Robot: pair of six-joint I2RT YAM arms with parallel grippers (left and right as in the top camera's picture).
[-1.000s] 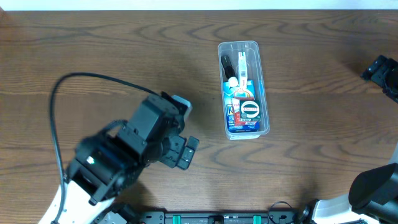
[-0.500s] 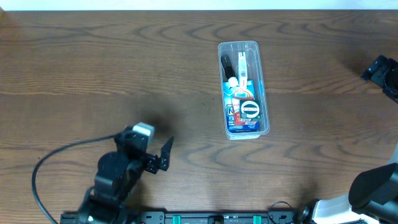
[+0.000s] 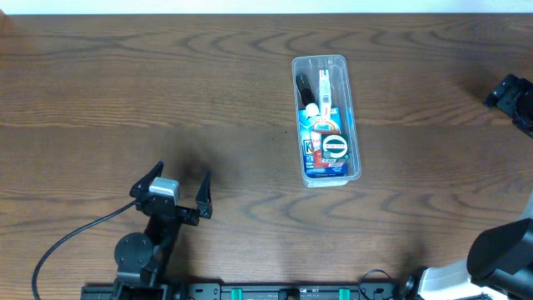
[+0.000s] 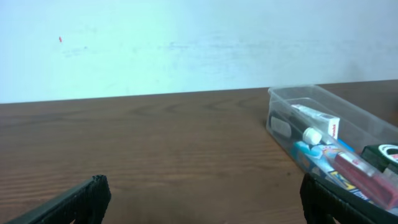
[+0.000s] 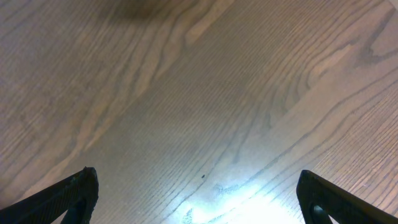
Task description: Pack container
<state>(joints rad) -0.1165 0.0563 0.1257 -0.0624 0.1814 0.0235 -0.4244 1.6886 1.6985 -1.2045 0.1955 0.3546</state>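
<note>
My left hand [image 3: 183,172] has drawn back since half a second ago and now hovers at 7 o'clock above the counter [image 3: 125,83], fingers spread apart and empty. The container [image 3: 326,63] stays at 1 o'clock, holding a white tube [image 3: 323,87], a blue packet [image 3: 311,152] and a round black disc [image 3: 335,147]. My right hand [image 5: 196,183] hovers at 3 o'clock, fingers apart.
</note>
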